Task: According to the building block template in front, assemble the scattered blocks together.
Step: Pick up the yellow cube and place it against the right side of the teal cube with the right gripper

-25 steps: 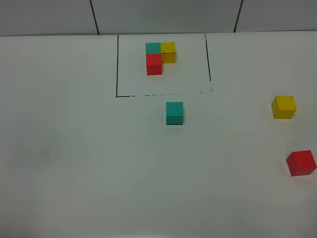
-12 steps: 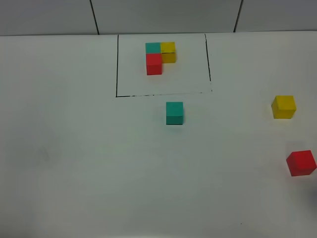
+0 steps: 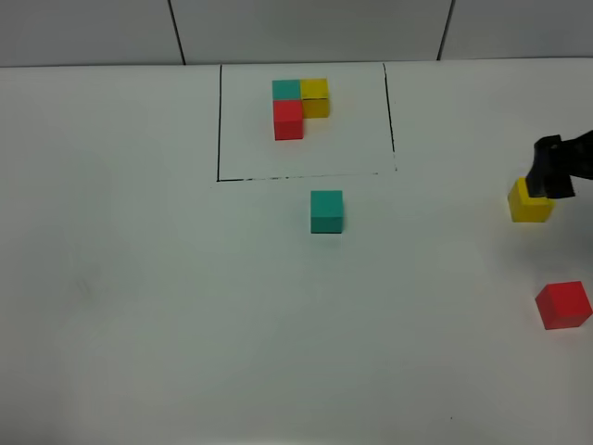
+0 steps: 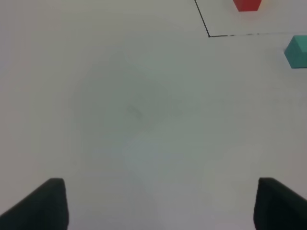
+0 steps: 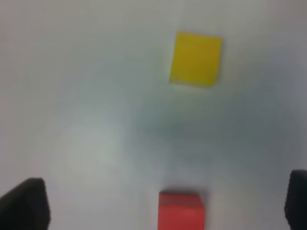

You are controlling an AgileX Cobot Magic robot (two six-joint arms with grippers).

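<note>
The building block template (image 3: 298,104) is a joined teal, yellow and red trio inside a thin black rectangle outline (image 3: 219,130) at the back. The scattered teal cube (image 3: 326,210) sits just in front of the outline. The scattered yellow cube (image 3: 530,202) and red cube (image 3: 563,305) lie at the far right. My right gripper (image 3: 554,174) reaches in from the right edge, partly covering the yellow cube's far side. In the right wrist view it (image 5: 160,203) is open, with the yellow cube (image 5: 195,58) and red cube (image 5: 181,211) below. My left gripper (image 4: 159,203) is open and empty.
The white table (image 3: 148,297) carries only these cubes. In the left wrist view the teal cube (image 4: 296,51), the outline's corner (image 4: 209,36) and the template's red cube (image 4: 247,4) show at the edge. A grey wall (image 3: 306,28) runs behind the table.
My right arm has come into the exterior view from the right edge and now hangs over the yellow cube. No cube has moved.
</note>
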